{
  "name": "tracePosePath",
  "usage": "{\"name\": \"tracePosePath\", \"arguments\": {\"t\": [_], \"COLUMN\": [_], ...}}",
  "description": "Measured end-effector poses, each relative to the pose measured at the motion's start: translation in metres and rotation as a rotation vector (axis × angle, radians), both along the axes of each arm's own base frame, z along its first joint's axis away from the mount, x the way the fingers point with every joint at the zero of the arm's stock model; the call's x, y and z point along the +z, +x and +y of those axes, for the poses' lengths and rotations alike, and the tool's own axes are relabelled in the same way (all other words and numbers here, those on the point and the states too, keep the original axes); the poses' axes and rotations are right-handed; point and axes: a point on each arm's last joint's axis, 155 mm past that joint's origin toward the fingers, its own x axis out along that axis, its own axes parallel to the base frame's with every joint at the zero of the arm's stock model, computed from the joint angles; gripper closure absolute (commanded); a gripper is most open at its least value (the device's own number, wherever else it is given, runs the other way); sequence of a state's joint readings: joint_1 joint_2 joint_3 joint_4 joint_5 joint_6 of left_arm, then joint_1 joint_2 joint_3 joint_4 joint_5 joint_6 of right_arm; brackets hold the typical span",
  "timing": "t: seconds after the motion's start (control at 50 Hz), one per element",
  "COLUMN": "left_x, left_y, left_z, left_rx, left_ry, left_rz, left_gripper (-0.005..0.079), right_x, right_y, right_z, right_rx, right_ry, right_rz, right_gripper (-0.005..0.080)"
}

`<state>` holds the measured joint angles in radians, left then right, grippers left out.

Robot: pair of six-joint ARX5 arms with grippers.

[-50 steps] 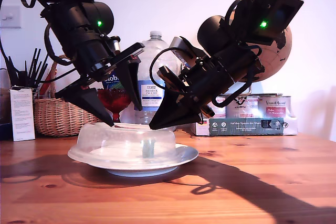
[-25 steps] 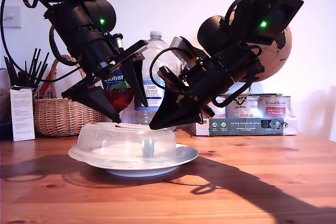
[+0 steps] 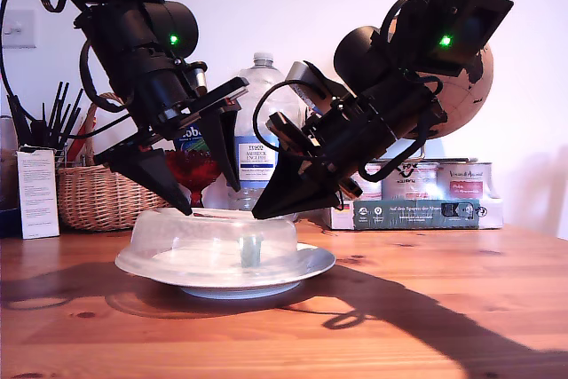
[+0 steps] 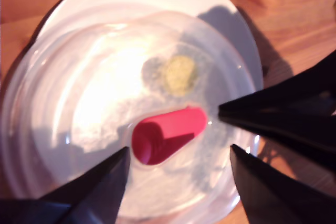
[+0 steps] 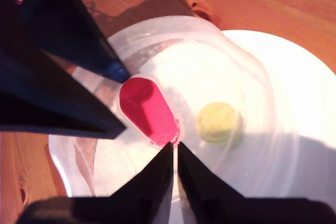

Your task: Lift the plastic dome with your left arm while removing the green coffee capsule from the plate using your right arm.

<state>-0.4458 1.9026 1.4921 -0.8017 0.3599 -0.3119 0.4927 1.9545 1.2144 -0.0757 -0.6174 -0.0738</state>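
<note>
The first end effector (image 4: 178, 163) straddles the red tab (image 4: 168, 135) wide open; it should close squarely before lifting the plastic dome (image 3: 213, 235), while the second end effector (image 5: 174, 150) waits pinched nearly closed

The exterior view sits low, about level with the wooden table (image 3: 461, 308), and looks straight across it toward the white wall, near enough that both my arms fill the upper frame. The first wrist view rides on my first gripper (image 4: 178, 169) and looks steeply down onto the plastic dome (image 4: 79, 103) from close above (the picture is soft). The second wrist view looks down along my second gripper (image 5: 174, 150) at the same dome from the opposite side. All three share the dome, its red tab (image 5: 147, 109) and the plate (image 3: 311, 264) beneath.
</note>
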Motion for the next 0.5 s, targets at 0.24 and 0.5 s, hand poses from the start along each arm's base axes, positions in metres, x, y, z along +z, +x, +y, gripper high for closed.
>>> {"name": "tracePosePath", "arguments": {"t": [0.24, 0.5], "left_x": [-0.004, -0.005], "left_y": [-0.004, -0.004], "left_z": [-0.004, -0.012], "left_rx": [-0.002, 0.002], "left_ry": [-0.026, -0.075], "left_rz": [0.036, 0.064], "left_gripper": [0.0211, 0.0225], "right_x": [-0.001, -0.002], "right_y": [0.000, 0.002], "right_z": [-0.001, -0.002], "right_rx": [-0.003, -0.005], "right_ry": [-0.009, -0.015], "right_rz": [-0.001, -0.007], "right_gripper": [0.0764, 0.0764]}}
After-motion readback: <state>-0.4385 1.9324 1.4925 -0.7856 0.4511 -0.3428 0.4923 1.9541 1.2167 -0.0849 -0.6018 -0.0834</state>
